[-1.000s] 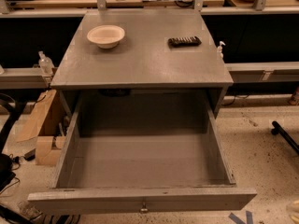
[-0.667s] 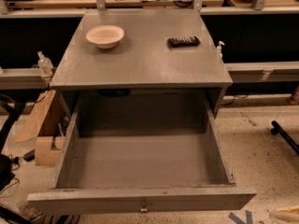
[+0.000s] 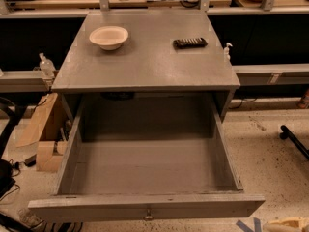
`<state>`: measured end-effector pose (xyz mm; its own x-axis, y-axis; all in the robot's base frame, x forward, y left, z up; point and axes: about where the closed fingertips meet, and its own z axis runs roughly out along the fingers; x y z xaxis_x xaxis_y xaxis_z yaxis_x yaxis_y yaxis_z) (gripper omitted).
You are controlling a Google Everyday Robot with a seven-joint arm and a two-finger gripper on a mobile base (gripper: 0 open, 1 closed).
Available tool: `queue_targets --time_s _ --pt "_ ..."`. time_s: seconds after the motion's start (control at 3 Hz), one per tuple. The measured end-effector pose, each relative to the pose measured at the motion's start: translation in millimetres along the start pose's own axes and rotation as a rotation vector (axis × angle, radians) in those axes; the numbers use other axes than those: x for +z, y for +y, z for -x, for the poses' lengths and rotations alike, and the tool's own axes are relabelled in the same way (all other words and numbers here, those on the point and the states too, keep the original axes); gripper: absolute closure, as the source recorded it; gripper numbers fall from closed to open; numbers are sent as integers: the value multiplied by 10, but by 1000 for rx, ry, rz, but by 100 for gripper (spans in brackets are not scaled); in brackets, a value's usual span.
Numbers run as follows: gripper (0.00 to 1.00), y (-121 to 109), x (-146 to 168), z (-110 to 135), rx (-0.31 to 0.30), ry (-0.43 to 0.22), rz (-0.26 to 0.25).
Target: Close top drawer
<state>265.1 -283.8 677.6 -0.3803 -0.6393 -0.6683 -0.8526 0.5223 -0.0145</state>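
Note:
The top drawer (image 3: 145, 163) of the grey cabinet is pulled fully out toward me and its deep box is empty. Its long flat front panel (image 3: 145, 206) runs along the bottom of the view, with a small round metal knob (image 3: 148, 215) at its centre. My gripper (image 3: 289, 224) shows only as a pale tan tip at the bottom right corner, low and to the right of the front panel's right end, apart from it.
On the cabinet top (image 3: 145, 57) stand a white bowl (image 3: 109, 36) at back left and a black remote (image 3: 190, 43) at back right. Cardboard boxes (image 3: 41, 129) lie on the floor at left. A black chair leg (image 3: 294, 141) is at right. Workbenches run behind.
The tan gripper tip has moved further into view at the bottom right corner, shifting left toward the drawer front. The drawer has not moved.

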Motion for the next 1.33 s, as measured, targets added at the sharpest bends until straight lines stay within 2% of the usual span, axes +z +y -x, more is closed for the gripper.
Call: queue_targets --time_s 0.33,0.67,1.33 --pt "100 -19 51 9 -3 -14 4" --pt "100 -158 272 95 -28 -53 19" --pt "100 -368 770 247 -61 -126 82"
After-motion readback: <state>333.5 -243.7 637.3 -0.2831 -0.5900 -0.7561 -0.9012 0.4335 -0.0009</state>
